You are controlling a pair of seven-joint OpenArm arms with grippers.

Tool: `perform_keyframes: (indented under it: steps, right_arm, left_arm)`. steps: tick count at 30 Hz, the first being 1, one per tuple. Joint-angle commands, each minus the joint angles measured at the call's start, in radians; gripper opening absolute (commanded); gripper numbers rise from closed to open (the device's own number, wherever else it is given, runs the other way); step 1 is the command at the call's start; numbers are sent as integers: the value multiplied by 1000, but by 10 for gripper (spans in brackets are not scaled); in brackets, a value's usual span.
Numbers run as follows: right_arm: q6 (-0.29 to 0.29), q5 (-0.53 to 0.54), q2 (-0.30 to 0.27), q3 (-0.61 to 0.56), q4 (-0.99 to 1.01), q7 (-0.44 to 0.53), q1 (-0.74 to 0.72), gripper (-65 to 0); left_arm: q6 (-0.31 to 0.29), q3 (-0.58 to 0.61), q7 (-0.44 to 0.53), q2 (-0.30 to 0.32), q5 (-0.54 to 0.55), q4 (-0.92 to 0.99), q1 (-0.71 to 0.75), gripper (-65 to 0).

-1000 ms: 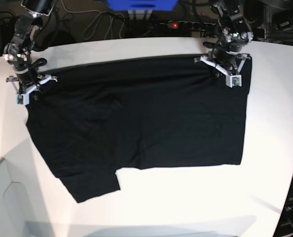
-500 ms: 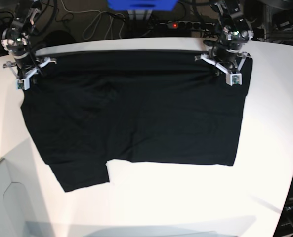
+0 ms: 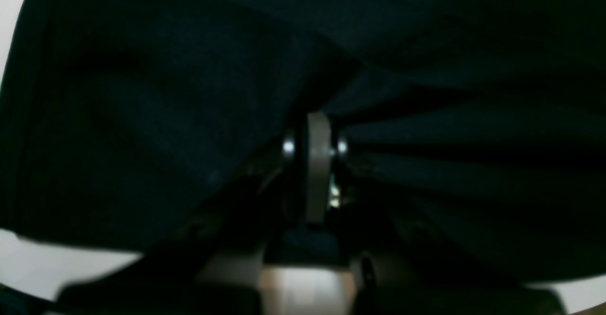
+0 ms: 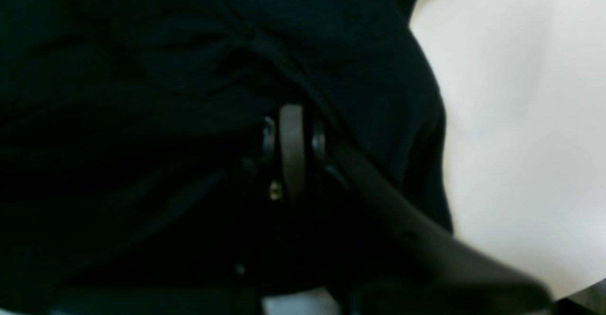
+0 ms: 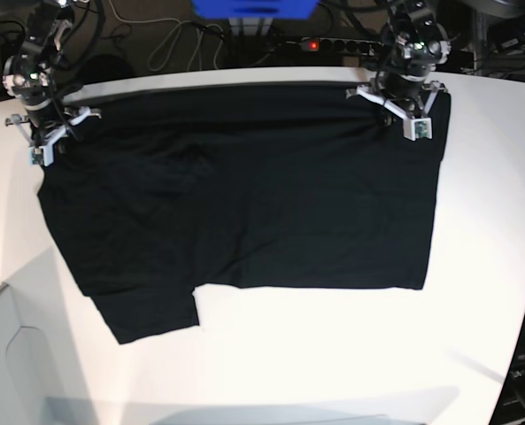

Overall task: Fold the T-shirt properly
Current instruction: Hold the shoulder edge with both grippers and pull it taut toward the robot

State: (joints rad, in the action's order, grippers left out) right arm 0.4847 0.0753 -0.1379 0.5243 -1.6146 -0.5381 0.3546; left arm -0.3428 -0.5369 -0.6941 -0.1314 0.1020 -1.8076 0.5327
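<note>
1. The T-shirt (image 5: 244, 195) is spread out with its far part held up over the white table (image 5: 351, 354), plain black side up. Its far edge runs close along the table's far edge, while a wide bare strip of table stays open on the near side and at the right.
2. The left gripper (image 5: 402, 104) sits on the shirt's far right corner, jaws clenched on the black cloth, which puckers around them.
3. The right gripper (image 5: 48, 137) sits at the far left corner, likewise clamped on cloth, just beside bare table.
4. One sleeve sticks out at the near left.
5. Both wrist views are dark and blurred; the fingertips are buried in folds. No print shows.
</note>
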Motion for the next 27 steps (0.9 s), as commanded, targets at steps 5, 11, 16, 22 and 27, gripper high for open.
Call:
perform_keyframes:
  steps: [5,11,16,22,27]
  right_arm:
    - [-19,-38,-10,9,-5,-40,4,-650]
    - [-19,-38,-12,10,-6,-40,2,-650]
    - [-19,-39,-12,12,-22,-40,-16,-650]
    - [-21,-39,-10,23,-123,-40,-35,-650]
    - [-22,-39,-10,23,-161,-41,-42,-650]
  left_arm:
    - [14,-5,-117,-4,-64,13,50,-620]
    - [14,-9,-117,-4,-64,12,34,-620]
    - [20,-9,-117,-1,-64,-36,10,-620]
    - [20,-7,-121,-4,-66,-67,-12,-620]
    - [20,-9,-118,-1,-66,-67,-12,-620]
